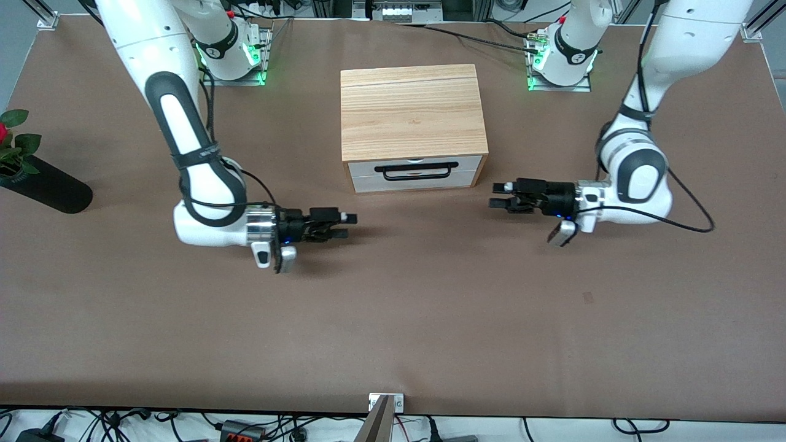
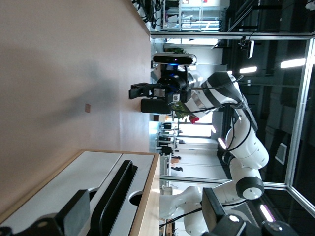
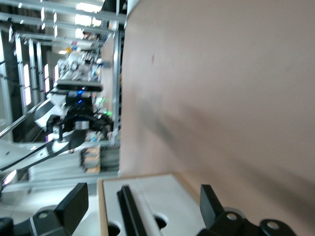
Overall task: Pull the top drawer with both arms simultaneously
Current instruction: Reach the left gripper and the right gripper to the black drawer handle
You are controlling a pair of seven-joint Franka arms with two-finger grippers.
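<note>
The top drawer (image 1: 412, 167) sits shut in the wooden cabinet (image 1: 411, 110), between the two sets of fingers and slightly farther from the front camera than both. Its front faces that camera, and its black bar handle (image 1: 416, 170) runs lengthwise from one arm's end of the worktop (image 1: 393, 319) to the other. The left gripper (image 1: 500, 198) and right gripper (image 1: 344, 224) hover well above the worktop, fingers spread wide, empty, each pointing toward the other. Judged risk: uneven grips or unequal pulls would skew the drawer and jam it, or drag the cabinet.
</note>
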